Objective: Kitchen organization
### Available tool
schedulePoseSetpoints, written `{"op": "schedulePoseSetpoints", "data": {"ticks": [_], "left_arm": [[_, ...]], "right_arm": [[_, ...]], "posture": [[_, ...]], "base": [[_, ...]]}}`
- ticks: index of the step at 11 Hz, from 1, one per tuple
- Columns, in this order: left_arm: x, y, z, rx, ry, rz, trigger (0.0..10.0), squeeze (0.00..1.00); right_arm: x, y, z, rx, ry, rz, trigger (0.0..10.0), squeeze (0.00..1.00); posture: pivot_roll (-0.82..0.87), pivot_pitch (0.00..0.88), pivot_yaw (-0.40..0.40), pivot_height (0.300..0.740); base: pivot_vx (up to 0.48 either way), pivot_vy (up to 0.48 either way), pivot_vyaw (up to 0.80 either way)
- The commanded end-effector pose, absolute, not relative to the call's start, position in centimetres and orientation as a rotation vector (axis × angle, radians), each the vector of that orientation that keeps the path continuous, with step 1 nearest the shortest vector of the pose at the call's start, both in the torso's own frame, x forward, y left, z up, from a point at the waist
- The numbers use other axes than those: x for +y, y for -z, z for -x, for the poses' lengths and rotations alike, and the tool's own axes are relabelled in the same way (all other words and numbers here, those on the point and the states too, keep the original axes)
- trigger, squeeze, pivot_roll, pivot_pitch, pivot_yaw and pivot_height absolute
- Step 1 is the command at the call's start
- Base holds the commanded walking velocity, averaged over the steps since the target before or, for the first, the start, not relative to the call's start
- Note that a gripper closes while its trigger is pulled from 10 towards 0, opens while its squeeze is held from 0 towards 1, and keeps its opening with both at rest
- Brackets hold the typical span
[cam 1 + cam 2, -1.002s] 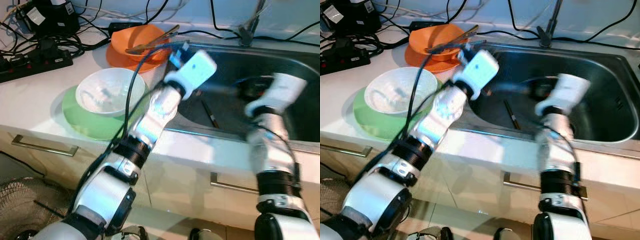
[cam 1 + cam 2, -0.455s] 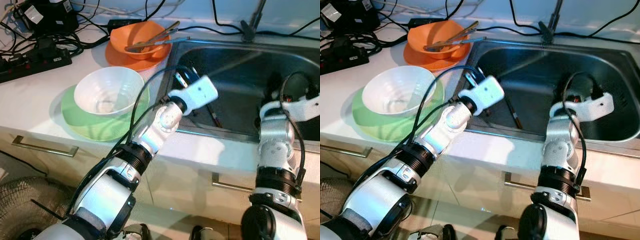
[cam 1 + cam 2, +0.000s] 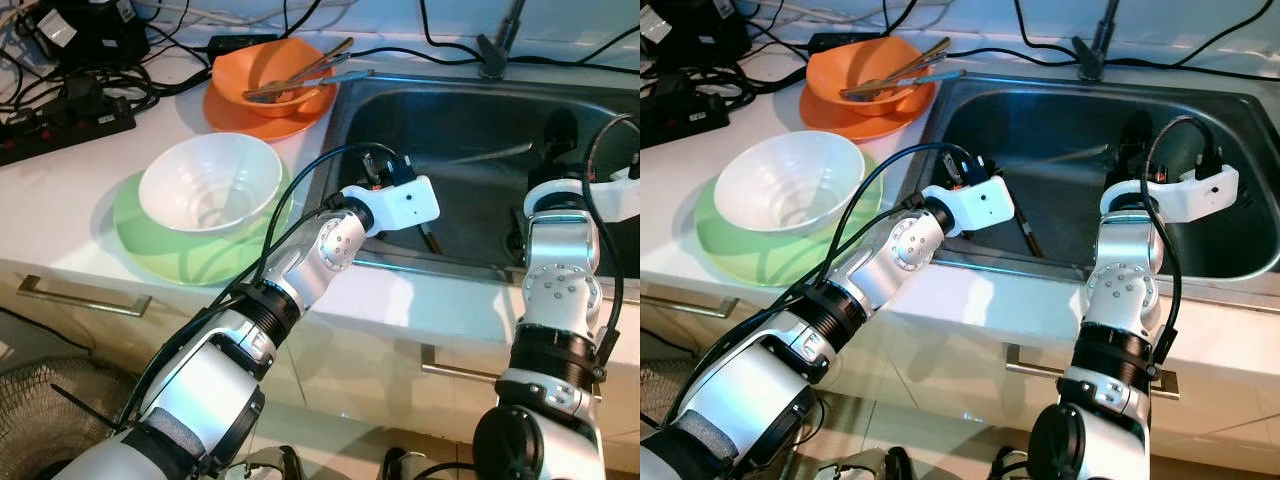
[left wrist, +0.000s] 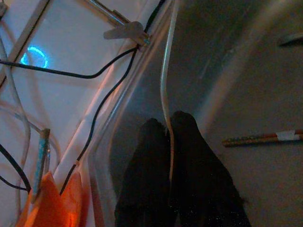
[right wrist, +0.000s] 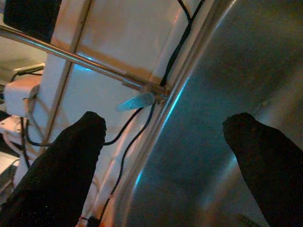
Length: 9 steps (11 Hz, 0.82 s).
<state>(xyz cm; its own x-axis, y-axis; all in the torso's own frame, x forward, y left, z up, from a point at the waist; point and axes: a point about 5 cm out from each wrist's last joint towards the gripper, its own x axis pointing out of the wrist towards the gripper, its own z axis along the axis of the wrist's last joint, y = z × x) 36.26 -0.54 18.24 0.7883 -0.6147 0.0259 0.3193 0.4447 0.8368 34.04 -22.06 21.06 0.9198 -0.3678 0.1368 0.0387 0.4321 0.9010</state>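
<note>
Retrieval step: left gripper (image 4: 170, 137), fingers closed on a long thin utensil, and right gripper (image 5: 165, 137), fingers spread wide and empty, hang inside the sink (image 3: 450, 120); next move apparently brings the right gripper toward that utensil.

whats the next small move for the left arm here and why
Probably keep the left tool closed and hold the thin utensil steady for the right tool. Its fingers are pressed together above the basin, with the thin utensil gripped between them. The right tool hangs open over the sink.
</note>
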Motion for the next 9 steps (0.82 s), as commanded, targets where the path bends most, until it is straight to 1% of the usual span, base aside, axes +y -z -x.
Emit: {"op": "schedulePoseSetpoints", "data": {"ticks": [1,2,3,5,7,9], "left_arm": [[0.1,-17.2,-36.4,-0.304,0.597,-0.983,10.0,0.00],[0.0,-17.1,-36.3,-0.308,0.599,-0.989,10.0,0.00],[-0.2,-17.1,-36.3,-0.315,0.603,-0.989,10.0,0.00],[-0.3,-17.7,-36.5,-0.323,0.593,-0.993,10.0,0.00],[-0.2,-18.0,-36.6,-0.329,0.576,-0.993,10.0,0.00],[-0.2,-18.0,-36.7,-0.329,0.569,-0.994,10.0,0.00]], "right_arm": [[-22.0,-21.5,-33.7,-0.343,0.252,-1.113,10.0,0.00],[-21.7,-21.8,-33.6,-0.340,0.223,-1.110,10.0,0.00],[-20.9,-21.9,-33.5,-0.317,0.188,-1.124,10.0,0.00],[-19.1,-22.1,-33.5,-0.273,0.103,-1.151,10.0,0.00],[-17.9,-21.5,-33.5,-0.213,0.066,-1.150,10.0,0.00],[-17.7,-21.2,-33.5,-0.192,0.068,-1.163,10.0,0.00]], "posture": [[-0.03,0.077,0.080,0.740],[-0.04,0.063,0.082,0.740],[-0.04,0.046,0.081,0.740],[-0.04,0.055,0.078,0.740],[-0.03,0.061,0.074,0.740],[-0.03,0.066,0.074,0.740]], "base": [[0.000,0.000,0.00],[0.000,0.000,0.00],[0.000,0.000,0.00],[0.000,0.000,0.00],[0.000,0.000,0.00],[0.000,0.000,0.00]]}}
